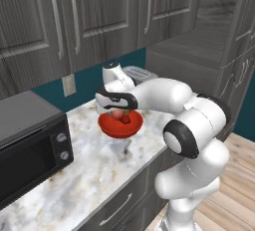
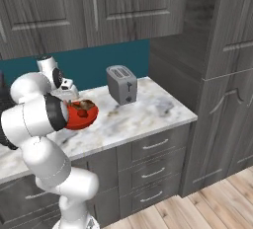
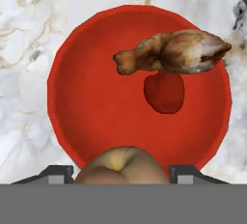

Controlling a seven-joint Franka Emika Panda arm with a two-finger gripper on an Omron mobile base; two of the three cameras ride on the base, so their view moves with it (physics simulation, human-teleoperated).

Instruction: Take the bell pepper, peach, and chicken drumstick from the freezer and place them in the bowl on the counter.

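The red bowl (image 3: 96,112) sits on the marbled counter (image 3: 24,73), directly under my gripper (image 3: 123,175). In it lie the golden-brown chicken drumstick (image 3: 173,51) and, just beside it, the small red bell pepper (image 3: 164,92). The orange-pink peach (image 3: 123,165) sits between my finger tips, over the bowl's near rim, and the gripper is shut on it. From the left base view the gripper (image 1: 118,108) hangs just above the bowl (image 1: 112,128) with the peach (image 1: 116,114) in it. The freezer is out of view.
A grey toaster (image 2: 122,85) stands on the counter right of the bowl (image 2: 79,119). A black microwave (image 1: 30,145) takes up the counter's left end. Dark wood-grain cupboards hang above, and a tall cabinet (image 2: 222,75) closes off the right side.
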